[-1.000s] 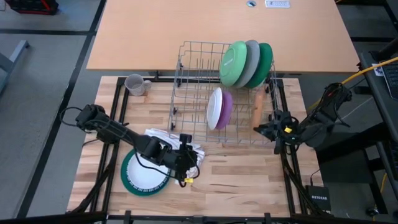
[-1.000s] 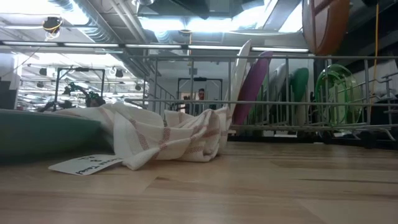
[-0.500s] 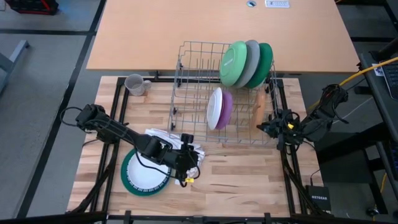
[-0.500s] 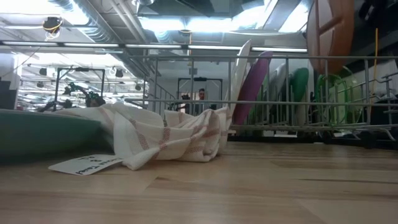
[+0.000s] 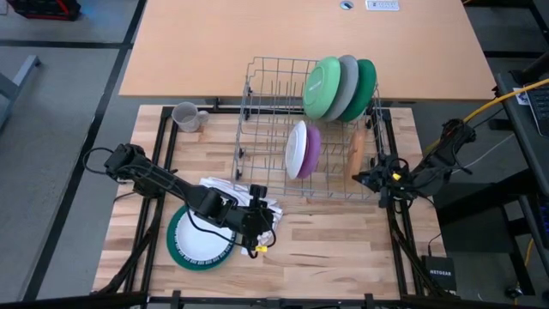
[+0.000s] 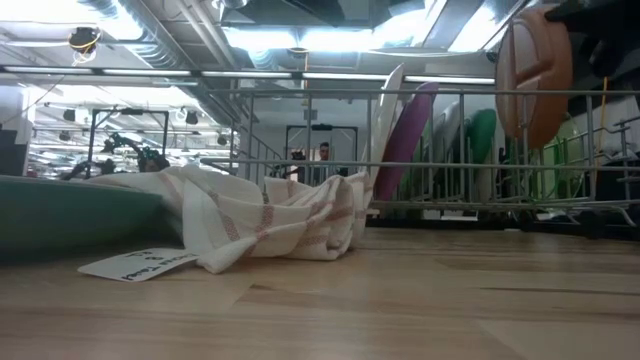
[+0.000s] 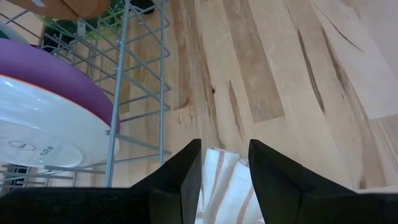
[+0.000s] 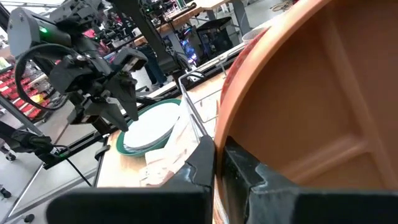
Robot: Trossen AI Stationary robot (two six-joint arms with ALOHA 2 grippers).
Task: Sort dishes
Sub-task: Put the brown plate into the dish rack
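Grey wire dish rack (image 5: 304, 129), on the wooden table (image 5: 343, 240): holds large green plate (image 5: 322, 87), grey plate (image 5: 346, 86) and teal plate (image 5: 365, 86) upright at the far end; small white plate (image 5: 296, 149) and purple plate (image 5: 310, 148) upright mid-rack.

Brown round bowl (image 5: 355, 148): on edge at the rack's right side, rim pinched by the right gripper (image 8: 219, 163).

Grey mug (image 5: 187, 117): on the table left of the rack.

Green-rimmed white plate (image 5: 199, 239): flat, beside the striped white cloth (image 5: 225, 190).

Left gripper (image 7: 224, 171): above the cloth, fingers apart, holding nothing.

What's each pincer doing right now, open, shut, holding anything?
Left pincer: open, empty, above the striped cloth.
Right pincer: shut on the brown bowl's rim, at the wire rack.
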